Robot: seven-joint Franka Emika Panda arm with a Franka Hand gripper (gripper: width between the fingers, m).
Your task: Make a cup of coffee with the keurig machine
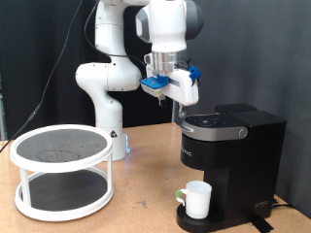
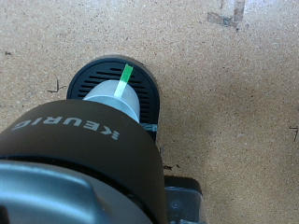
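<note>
Fingers hard to read from either camera; cannot tell whether parted or pressed together, and nothing visibly pinched between them; gripper [image 1: 182, 94] poised just above the keurig machine [image 1: 228, 155], over the end of its lid nearest the exterior view's left, probably lined up there to work the lid or a top button; wrist view staring straight down past the domed front and its white lettering, no fingertips showing in it at all; machine itself boxy, matte black, lid down and shut, silver trim round the top, small pale logo on the front face, standing on the tabletop [image 1: 136, 218] at the exterior view's right; cup [image 1: 197, 198] small, plain white, handle turned towards the exterior view's left, parked on the round drip base directly under the spout, so sensibly placed to catch the brew; seen from above, green tape on the cup's handle, sticking out over the black grille; white two-tier rack [image 1: 61, 171] with dark mesh shelves off at the exterior view's left, well apart from the machine.
</note>
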